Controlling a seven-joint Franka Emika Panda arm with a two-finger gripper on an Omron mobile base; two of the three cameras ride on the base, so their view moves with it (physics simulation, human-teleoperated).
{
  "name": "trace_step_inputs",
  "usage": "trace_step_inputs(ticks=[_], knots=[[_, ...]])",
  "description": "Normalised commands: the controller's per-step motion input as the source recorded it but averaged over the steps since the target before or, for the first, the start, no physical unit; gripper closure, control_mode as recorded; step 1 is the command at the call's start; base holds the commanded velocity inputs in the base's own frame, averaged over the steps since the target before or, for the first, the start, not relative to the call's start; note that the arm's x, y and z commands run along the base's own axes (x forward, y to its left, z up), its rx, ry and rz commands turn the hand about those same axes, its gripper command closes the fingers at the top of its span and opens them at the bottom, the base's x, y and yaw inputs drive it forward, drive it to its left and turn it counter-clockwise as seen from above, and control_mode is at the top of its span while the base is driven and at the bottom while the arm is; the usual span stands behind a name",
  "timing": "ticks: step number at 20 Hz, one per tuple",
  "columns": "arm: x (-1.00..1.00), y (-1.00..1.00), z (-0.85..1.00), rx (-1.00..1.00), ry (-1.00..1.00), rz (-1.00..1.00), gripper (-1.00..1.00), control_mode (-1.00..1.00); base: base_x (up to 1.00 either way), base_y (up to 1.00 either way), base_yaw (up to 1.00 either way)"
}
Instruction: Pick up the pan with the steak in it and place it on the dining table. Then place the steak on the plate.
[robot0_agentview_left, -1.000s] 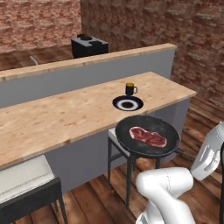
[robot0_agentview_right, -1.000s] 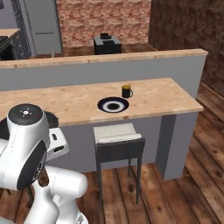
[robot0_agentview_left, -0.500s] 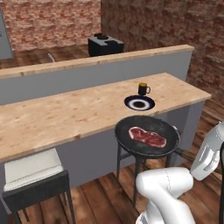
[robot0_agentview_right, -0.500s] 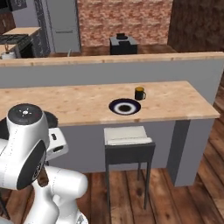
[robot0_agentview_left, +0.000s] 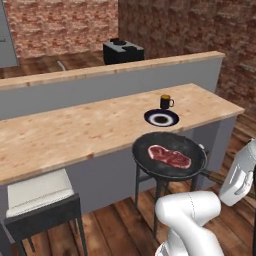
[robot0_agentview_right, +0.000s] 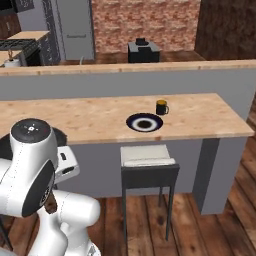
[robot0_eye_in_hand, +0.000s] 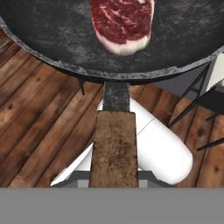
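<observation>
Hand view: the gripper is shut tight on the pan handle — a tilt could slide the steak off before the dining table.

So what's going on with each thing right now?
pan: held up off the floor by its handle, not on the dining table yet.
steak: lying flat in the pan.
plate: on the dining table, nothing on it.
mug: upright beside the plate.
tool: shut on the handle.
</observation>
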Motion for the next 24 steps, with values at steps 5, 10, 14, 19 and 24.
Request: trace_step_inputs(ticks=[5,10,14,19,24], knots=[[0.00,0.00,0.00,0.00,0.00,0.00,1.00,1.00,0.65,0.00,0.00],[0.00,0.00,0.00,0.00,0.00,0.00,1.00,1.00,0.72,0.00,0.00],[0.00,0.00,0.00,0.00,0.00,0.00,1.00,1.00,0.70,0.00,0.00],[0.00,0.00,0.00,0.00,0.00,0.00,1.00,1.00,0.54,0.00,0.00],[0.32,-0.06,-0.11,0.00,-0.01,0.00,1.00,-1.00,0.08,0.00,0.00]])
